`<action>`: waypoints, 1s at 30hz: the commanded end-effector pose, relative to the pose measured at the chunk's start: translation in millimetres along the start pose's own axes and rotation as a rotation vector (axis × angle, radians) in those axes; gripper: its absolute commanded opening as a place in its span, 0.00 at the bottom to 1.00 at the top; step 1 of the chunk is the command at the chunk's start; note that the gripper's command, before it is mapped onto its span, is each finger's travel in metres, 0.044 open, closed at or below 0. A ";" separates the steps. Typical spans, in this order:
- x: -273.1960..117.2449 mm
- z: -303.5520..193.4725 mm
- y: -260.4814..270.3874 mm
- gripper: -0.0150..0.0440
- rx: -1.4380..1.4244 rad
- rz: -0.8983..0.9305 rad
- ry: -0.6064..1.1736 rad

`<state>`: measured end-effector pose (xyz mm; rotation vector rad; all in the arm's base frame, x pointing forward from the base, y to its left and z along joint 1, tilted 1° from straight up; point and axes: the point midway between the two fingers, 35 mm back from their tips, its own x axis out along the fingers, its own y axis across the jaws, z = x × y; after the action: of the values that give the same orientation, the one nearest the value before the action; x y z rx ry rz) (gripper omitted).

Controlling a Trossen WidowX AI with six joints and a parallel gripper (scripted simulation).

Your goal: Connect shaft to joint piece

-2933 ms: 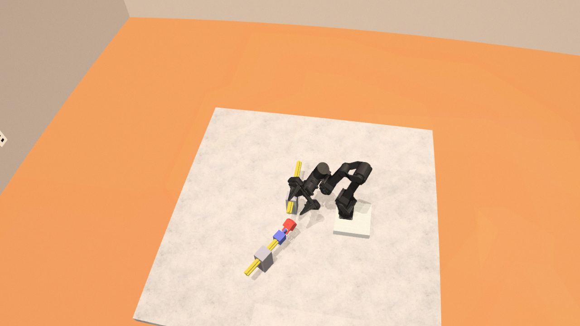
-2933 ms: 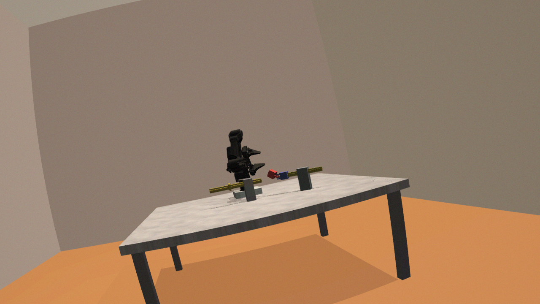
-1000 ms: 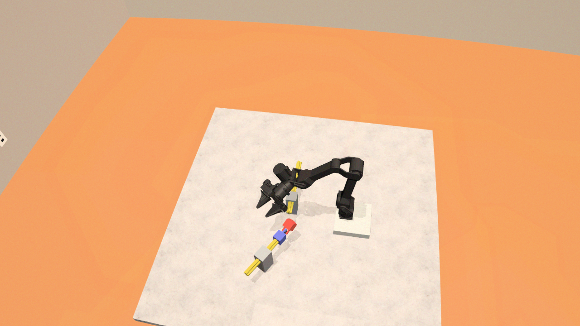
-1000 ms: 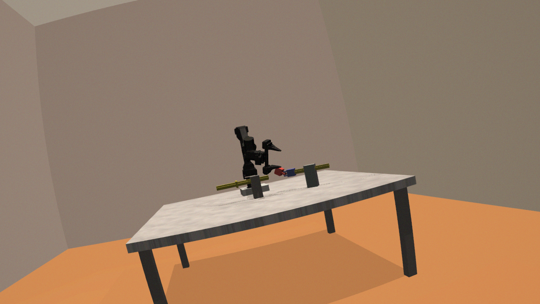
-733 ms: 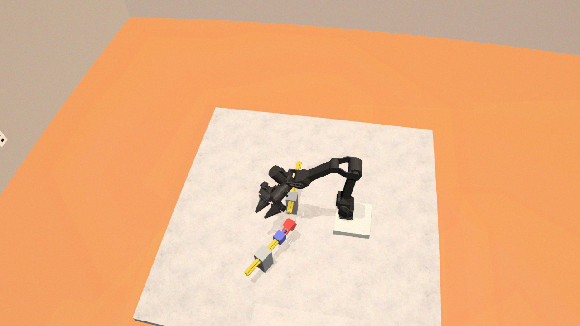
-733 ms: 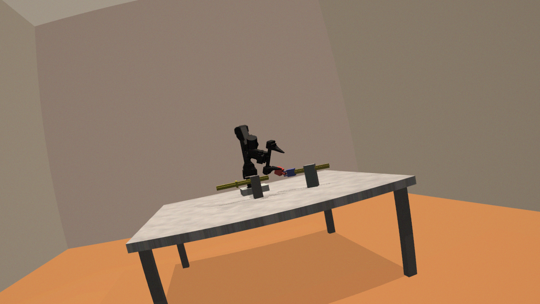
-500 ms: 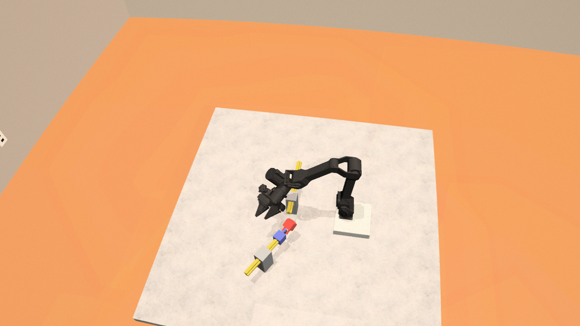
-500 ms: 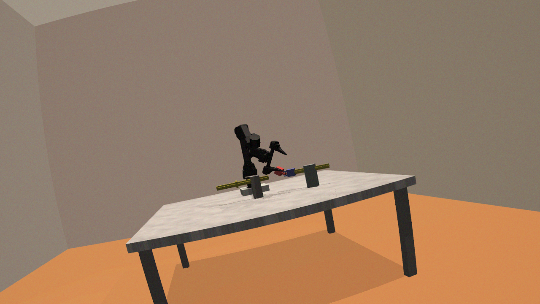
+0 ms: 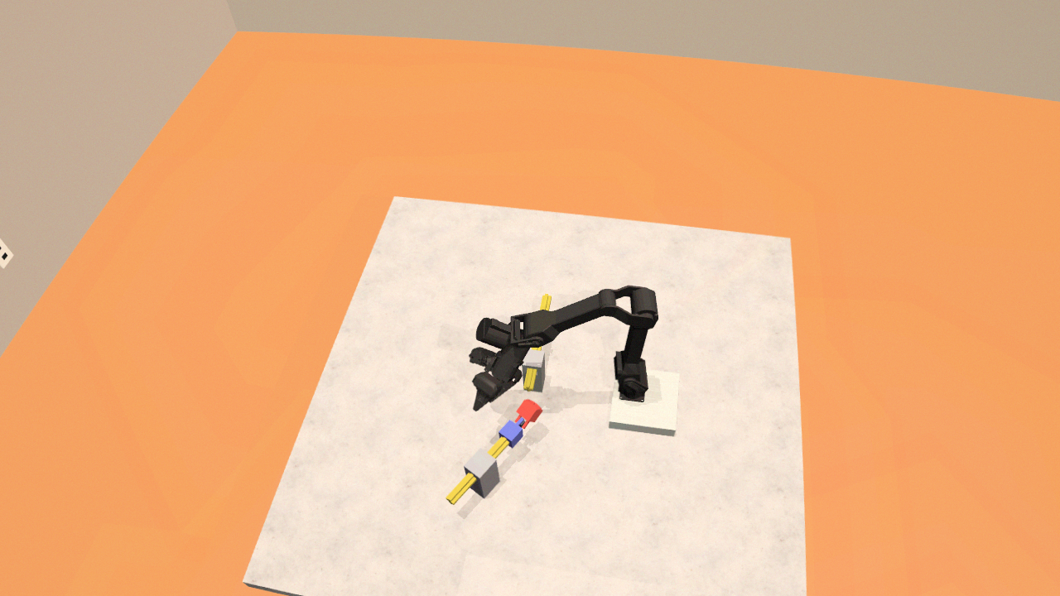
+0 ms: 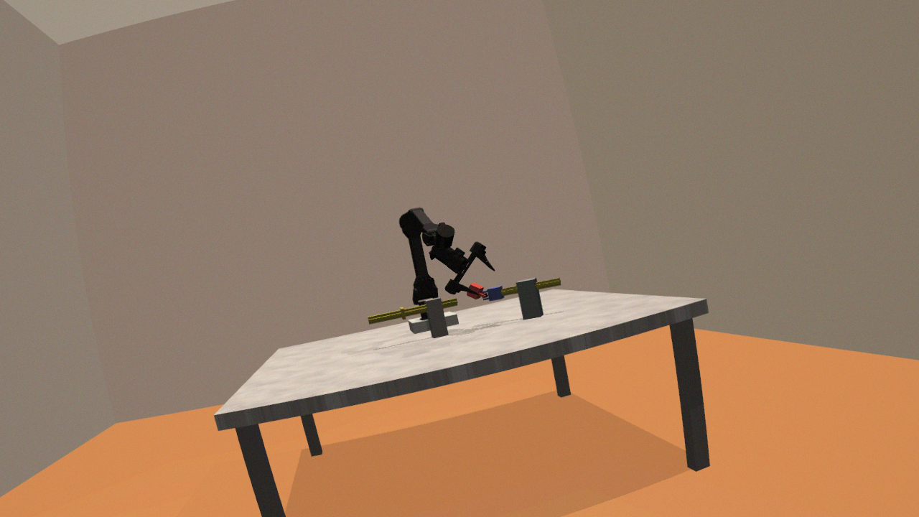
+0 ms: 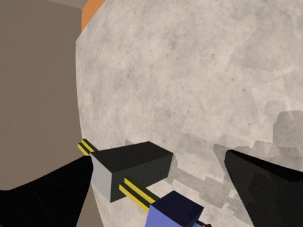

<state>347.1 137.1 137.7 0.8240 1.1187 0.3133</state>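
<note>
The red joint piece (image 9: 528, 410) (image 10: 475, 290) hangs on hinges beyond the blue part (image 9: 510, 432) (image 10: 494, 294) (image 11: 173, 209) on the fixed yellow shaft (image 9: 460, 489) (image 10: 548, 283) (image 11: 137, 192). Its opening cannot be seen; only a sliver of red shows in the wrist view. The fixed shaft's grey block (image 9: 485, 478) (image 10: 529, 299) (image 11: 132, 157) stands upright. The second yellow shaft (image 9: 546, 303) (image 10: 385, 317) runs through its grey block (image 9: 533, 358) (image 10: 436, 318), its near end short of the red piece. My gripper (image 10: 483, 281) (image 11: 161, 161) is open and empty, above and beside the joint, with the lower finger close to the red piece.
The white base plate (image 9: 643, 420) (image 10: 421, 326) carries the arm beside the two shafts. A small yellow collar (image 10: 403, 313) sits on the second shaft. The arm passes over the second shaft and hides part of it. The table edge (image 10: 462, 375) is beyond the blocks.
</note>
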 end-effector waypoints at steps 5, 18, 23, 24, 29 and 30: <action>1.1 -13.2 -4.3 1.00 -0.156 -0.135 0.066; -9.8 -37.1 -9.2 1.00 -0.431 -0.327 0.217; -17.6 -46.4 -10.9 1.00 -0.544 -0.394 0.292; -19.4 -48.3 -11.2 1.00 -0.567 -0.407 0.308; -29.5 -57.3 -12.5 1.00 -0.684 -0.467 0.392; -31.7 -59.0 -12.7 1.00 -0.708 -0.479 0.410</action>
<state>286.7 137.0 137.1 -0.0437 1.3837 0.4203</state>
